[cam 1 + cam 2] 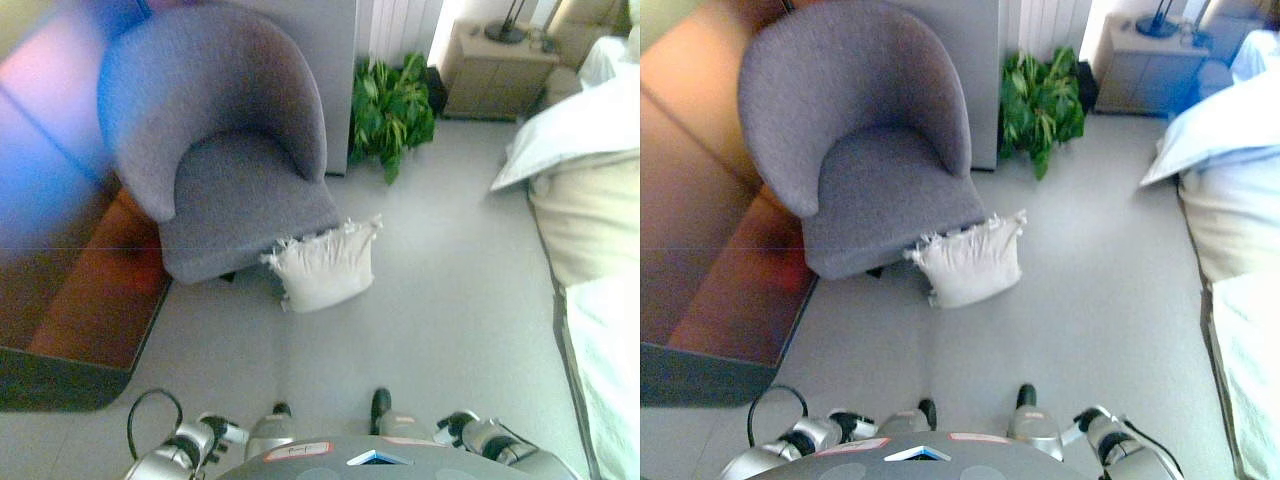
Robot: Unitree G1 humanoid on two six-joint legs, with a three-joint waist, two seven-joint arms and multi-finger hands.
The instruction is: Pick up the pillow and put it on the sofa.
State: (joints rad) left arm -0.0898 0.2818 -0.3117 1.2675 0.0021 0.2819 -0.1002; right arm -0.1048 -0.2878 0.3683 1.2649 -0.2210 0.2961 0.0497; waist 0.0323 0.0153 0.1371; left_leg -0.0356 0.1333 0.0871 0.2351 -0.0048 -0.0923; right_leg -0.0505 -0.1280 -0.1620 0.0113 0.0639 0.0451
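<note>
A white pillow [325,265] with a fringed edge stands on the grey floor and leans against the front right corner of a grey tub armchair [225,150]. The armchair seat [890,190] has nothing on it. My left hand [222,432] shows small at the bottom left edge and my right hand [458,427] at the bottom right edge. Both are low, close to my body and well short of the pillow. Neither touches anything that shows.
A potted green plant [392,110] stands behind the armchair's right side. A bed [600,230] with white pillows runs along the right edge. A beige nightstand [497,72] with a lamp stands at the back. A brown wooden surface [90,310] lies left of the armchair.
</note>
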